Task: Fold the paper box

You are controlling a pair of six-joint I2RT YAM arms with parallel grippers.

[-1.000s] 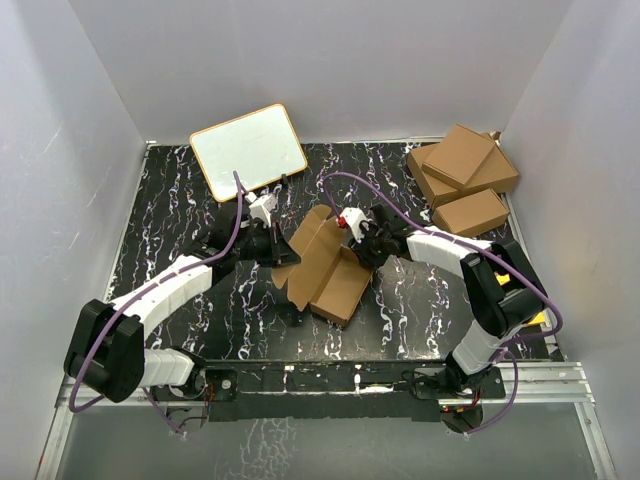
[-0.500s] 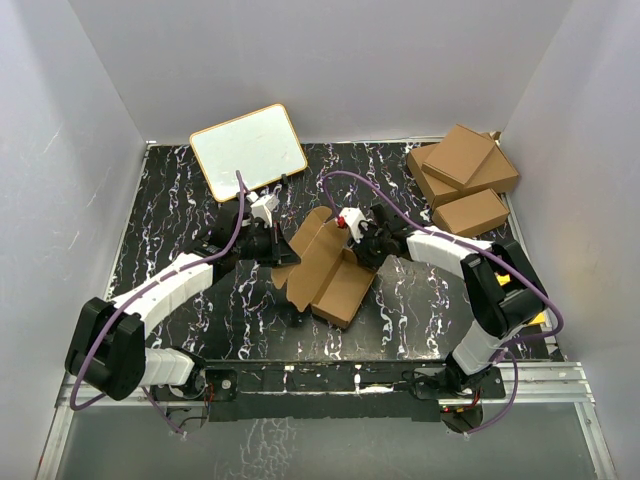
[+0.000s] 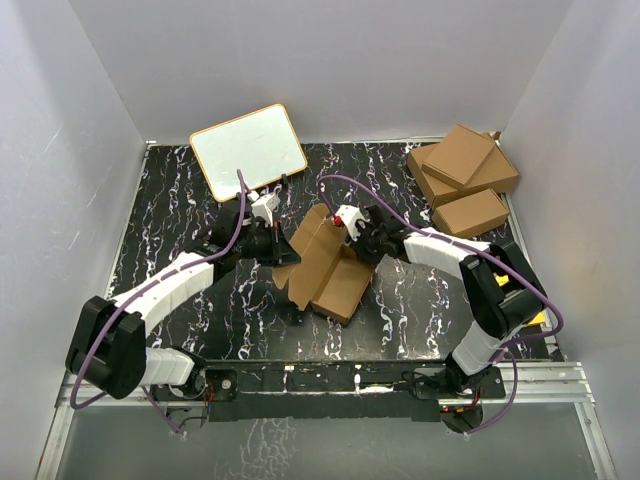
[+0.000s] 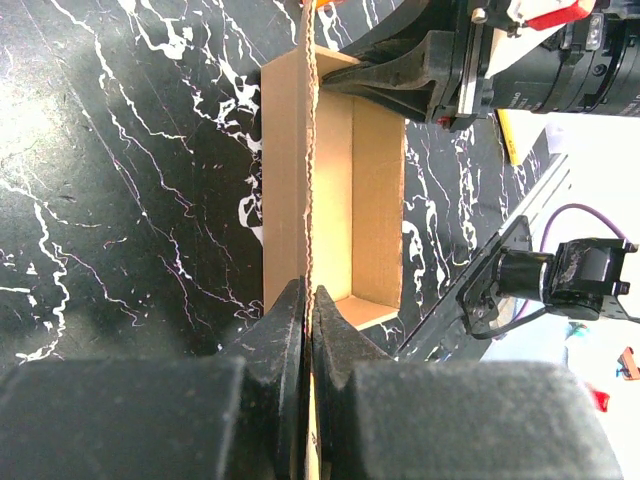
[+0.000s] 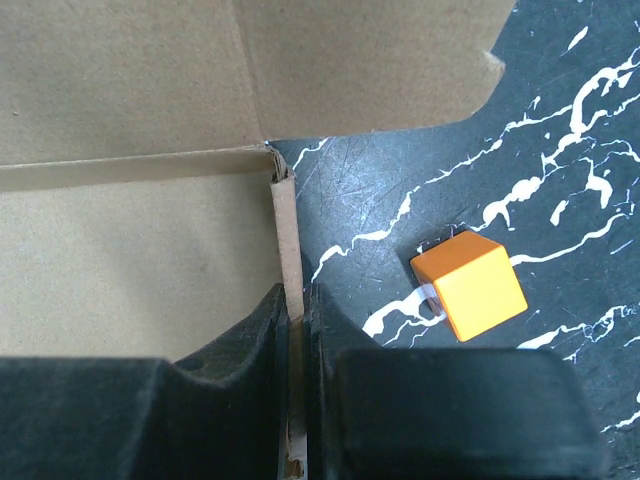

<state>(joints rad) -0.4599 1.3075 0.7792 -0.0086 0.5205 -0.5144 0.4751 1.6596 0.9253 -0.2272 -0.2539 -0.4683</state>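
Observation:
The paper box [image 3: 328,268] is plain brown die-cut cardboard, half formed, with raised walls, in the middle of the black marbled table. My left gripper [image 3: 285,250] is shut on the outer flap of the box's open lid; in the left wrist view the jaws [image 4: 310,310] pinch the thin cardboard edge [image 4: 308,180] that runs upward. My right gripper [image 3: 362,252] is shut on the box's back end wall; in the right wrist view the jaws [image 5: 297,320] clamp a narrow upright cardboard strip [image 5: 288,235], with the box's floor [image 5: 130,260] to the left.
Three larger brown cartons [image 3: 462,178] are stacked at the back right. A white board with a wooden rim [image 3: 248,150] lies at the back left. A small orange cube [image 5: 468,283] sits on the table right of my right jaws. White walls enclose the table.
My right gripper has shifted slightly left and back with the box's back end wall, standing it more upright. The left gripper has hardly moved.

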